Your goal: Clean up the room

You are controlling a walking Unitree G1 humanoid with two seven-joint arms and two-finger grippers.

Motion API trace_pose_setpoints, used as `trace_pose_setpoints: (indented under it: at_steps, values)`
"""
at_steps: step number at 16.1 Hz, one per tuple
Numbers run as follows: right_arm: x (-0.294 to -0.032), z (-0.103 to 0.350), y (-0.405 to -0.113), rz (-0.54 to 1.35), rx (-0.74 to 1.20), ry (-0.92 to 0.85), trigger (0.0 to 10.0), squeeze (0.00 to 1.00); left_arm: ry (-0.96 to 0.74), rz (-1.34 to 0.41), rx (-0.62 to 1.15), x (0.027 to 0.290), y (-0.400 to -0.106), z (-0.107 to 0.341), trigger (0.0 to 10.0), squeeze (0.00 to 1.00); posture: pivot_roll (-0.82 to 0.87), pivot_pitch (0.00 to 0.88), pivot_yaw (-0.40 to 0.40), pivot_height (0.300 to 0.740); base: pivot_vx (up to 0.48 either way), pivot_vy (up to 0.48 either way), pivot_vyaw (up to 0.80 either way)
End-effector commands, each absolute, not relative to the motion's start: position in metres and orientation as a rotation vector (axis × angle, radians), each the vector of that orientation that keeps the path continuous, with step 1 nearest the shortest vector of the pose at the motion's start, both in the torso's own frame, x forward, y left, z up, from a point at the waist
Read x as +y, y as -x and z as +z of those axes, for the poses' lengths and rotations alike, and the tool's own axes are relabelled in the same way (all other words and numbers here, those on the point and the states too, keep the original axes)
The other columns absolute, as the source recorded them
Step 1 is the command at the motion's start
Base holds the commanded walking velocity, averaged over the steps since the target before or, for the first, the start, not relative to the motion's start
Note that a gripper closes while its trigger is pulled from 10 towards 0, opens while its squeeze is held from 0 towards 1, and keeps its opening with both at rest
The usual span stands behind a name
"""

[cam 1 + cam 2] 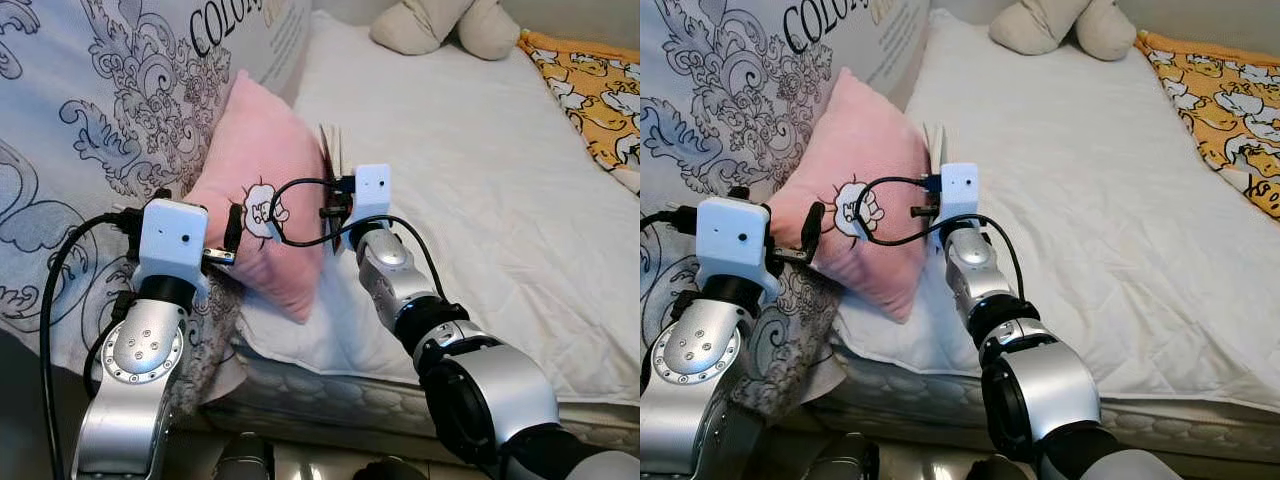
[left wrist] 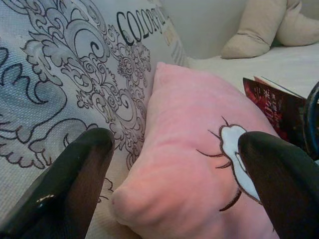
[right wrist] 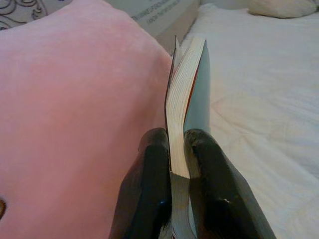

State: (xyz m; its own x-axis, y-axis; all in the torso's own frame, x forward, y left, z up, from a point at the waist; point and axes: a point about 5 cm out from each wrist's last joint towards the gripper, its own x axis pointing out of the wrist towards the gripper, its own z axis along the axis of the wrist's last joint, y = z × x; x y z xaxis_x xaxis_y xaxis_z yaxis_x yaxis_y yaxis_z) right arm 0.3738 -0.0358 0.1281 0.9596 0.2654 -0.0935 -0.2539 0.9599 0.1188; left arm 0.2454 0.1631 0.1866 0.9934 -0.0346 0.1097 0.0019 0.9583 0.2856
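A pink pillow with a cartoon print leans against a big patterned cushion at the left side of the bed. My right gripper is shut on the lower edge of a thin book, which it holds upright on edge right beside the pillow. The book's top pokes up behind the right wrist. My left gripper is open at the pillow's lower left corner, one finger toward the cushion, the other over the cartoon print.
The white mattress stretches away to the right. A beige plush toy lies at its far end, and a yellow patterned blanket covers the far right corner. The bed's front edge is just below my arms.
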Motion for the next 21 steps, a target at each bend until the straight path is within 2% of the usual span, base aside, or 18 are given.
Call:
trace_pose_setpoints:
  at_steps: [1, 3, 8, 9, 10, 14, 15, 16, 21]
  values:
    - [0.000, 0.129, -0.362, 0.330, 0.122, -0.182, 0.0, 0.00, -0.302, -0.043, -0.118, 0.158, -0.244, 0.189, 10.0, 0.00, 0.32, 0.108, -0.062, 0.711, 0.000, 0.000, 0.00]
    - [-0.009, 0.113, -0.360, 0.263, 0.237, -0.312, 0.0, 0.00, -0.307, -0.070, -0.125, 0.154, -0.246, 0.189, 10.0, 0.00, 0.31, 0.104, -0.057, 0.711, 0.000, 0.000, 0.00]
    - [-0.033, 0.086, -0.356, 0.121, 0.389, -0.440, 0.0, 0.00, -0.322, -0.106, -0.148, 0.149, -0.250, 0.193, 10.0, 0.00, 0.30, 0.095, -0.040, 0.711, 0.000, 0.000, 0.00]
    - [-0.037, 0.081, -0.354, 0.106, 0.398, -0.411, 7.7, 0.00, -0.324, -0.115, -0.154, 0.147, -0.250, 0.194, 10.0, 0.00, 0.29, 0.094, -0.037, 0.711, 0.000, 0.000, 0.00]
    - [-0.040, 0.078, -0.352, 0.098, 0.398, -0.369, 10.0, 0.00, -0.324, -0.122, -0.155, 0.146, -0.251, 0.194, 10.0, 0.00, 0.29, 0.093, -0.036, 0.711, 0.000, 0.000, 0.00]
    - [-0.052, 0.056, -0.341, 0.124, 0.427, -0.119, 10.0, 0.00, -0.270, -0.166, -0.125, 0.131, -0.244, 0.186, 10.0, 0.00, 0.28, 0.086, -0.029, 0.711, 0.000, 0.000, 0.00]
    - [-0.057, 0.051, -0.338, 0.116, 0.438, -0.088, 10.0, 0.23, -0.262, -0.175, -0.122, 0.128, -0.243, 0.185, 10.0, 0.00, 0.28, 0.084, -0.032, 0.711, 0.000, 0.000, 0.00]
    - [-0.061, 0.047, -0.336, 0.101, 0.448, -0.064, 10.0, 1.00, -0.256, -0.180, -0.119, 0.126, -0.242, 0.184, 10.0, 0.00, 0.28, 0.081, -0.033, 0.711, 0.000, 0.000, 0.00]
    - [-0.067, 0.041, -0.331, 0.051, 0.425, -0.015, 10.0, 1.00, -0.259, -0.182, -0.128, 0.127, -0.249, 0.183, 10.0, 0.00, 0.27, 0.056, -0.036, 0.711, 0.000, 0.000, 0.00]
